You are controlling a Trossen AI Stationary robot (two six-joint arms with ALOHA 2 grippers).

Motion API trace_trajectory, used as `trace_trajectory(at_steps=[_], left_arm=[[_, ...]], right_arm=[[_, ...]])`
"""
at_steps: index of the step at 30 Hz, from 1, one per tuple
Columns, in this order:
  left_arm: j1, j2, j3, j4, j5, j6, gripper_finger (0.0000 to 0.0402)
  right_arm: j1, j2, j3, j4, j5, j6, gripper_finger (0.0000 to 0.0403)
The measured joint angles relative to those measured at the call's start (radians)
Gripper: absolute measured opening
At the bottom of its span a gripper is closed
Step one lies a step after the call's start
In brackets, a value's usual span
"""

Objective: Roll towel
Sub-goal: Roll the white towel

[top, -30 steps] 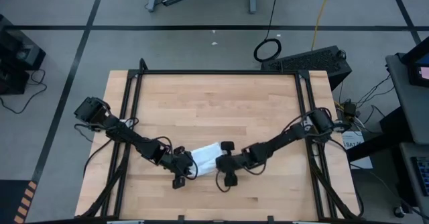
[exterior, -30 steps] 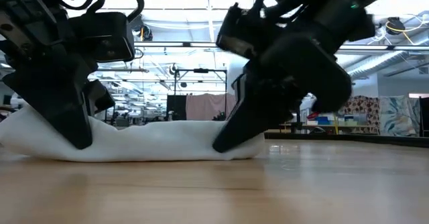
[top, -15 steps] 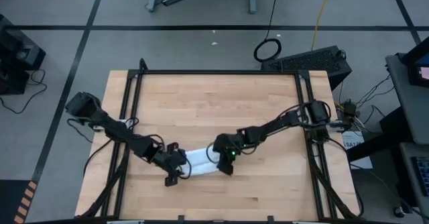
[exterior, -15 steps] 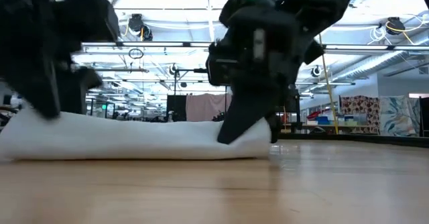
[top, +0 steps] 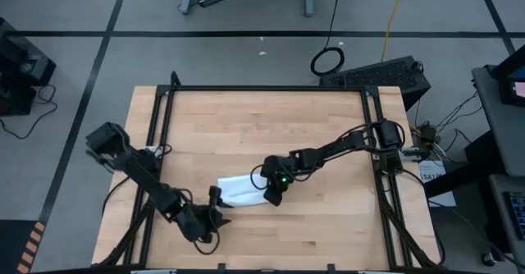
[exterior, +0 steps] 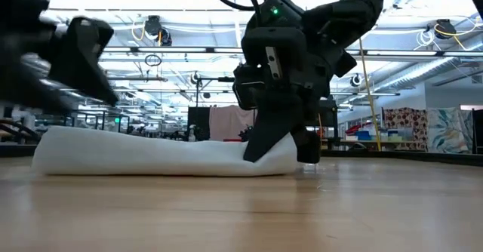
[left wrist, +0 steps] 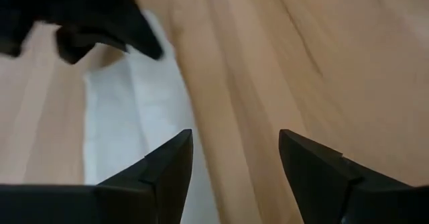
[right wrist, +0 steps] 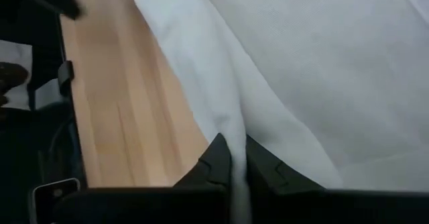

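towel lies crosswise, right arm holds its end

wooden tabletop (top: 328,216), pale planks inside a black frame, carries the plain white soft cloth towel (top: 239,190) a little left of centre and toward the near edge. the towel is already bunched into a low, long bundle; its long axis runs left to right, tilting slightly toward the far side at its right end. the right gripper (top: 271,194) sits on that right end with its dark fingers pinched tight on a fold of the cloth (the right wrist view shows the fabric caught between them). the left gripper (top: 212,216) hangs just off the towel's left end, on the near side, fingers spread apart and holding nothing; its wrist view looks along the planks with the towel (left wrist: 124,130) lying ahead of it. judging by this, the right arm is the one in contact, and any further rolling turns on the left gripper reaching the free left end, which lies just to its far right.
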Motion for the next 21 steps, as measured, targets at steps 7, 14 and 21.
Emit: trace_trajectory(at_steps=[7,14,21], left_arm=[[-0.003,0.123,0.000,0.014,-0.097,0.103,0.0226],[0.039,0.125,0.001,-0.087,-0.085,0.093,0.0217],[0.105,0.121,0.005,-0.128,0.009,0.059,0.0164]], right_arm=[[0.000,0.000,0.000,-0.002,-0.030,0.041,0.0007],[0.000,0.000,0.000,0.002,-0.035,0.046,0.0008],[0.000,0.000,0.000,0.007,-0.078,0.034,0.0008]])
